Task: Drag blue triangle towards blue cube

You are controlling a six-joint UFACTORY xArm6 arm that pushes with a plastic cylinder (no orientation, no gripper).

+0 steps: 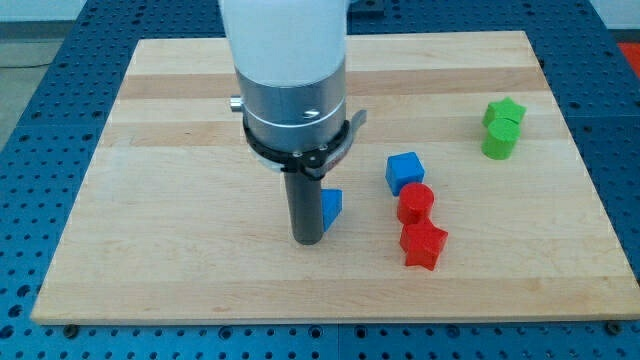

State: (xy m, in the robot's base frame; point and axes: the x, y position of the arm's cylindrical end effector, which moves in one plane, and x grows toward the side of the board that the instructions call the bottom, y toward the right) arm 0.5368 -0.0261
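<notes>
Rod's got nothing to grip with, so my tip (pixel 308 241) just sits touching the blue triangle (pixel 332 205) from its left. Blue cube (pixel 404 171) is right and slightly farther. I'd push rightward gently, steering clear of the red blocks (pixel 416 203) near it.

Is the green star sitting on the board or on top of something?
Cannot tell: the green star touches the green cylinder just below it in view.
</notes>
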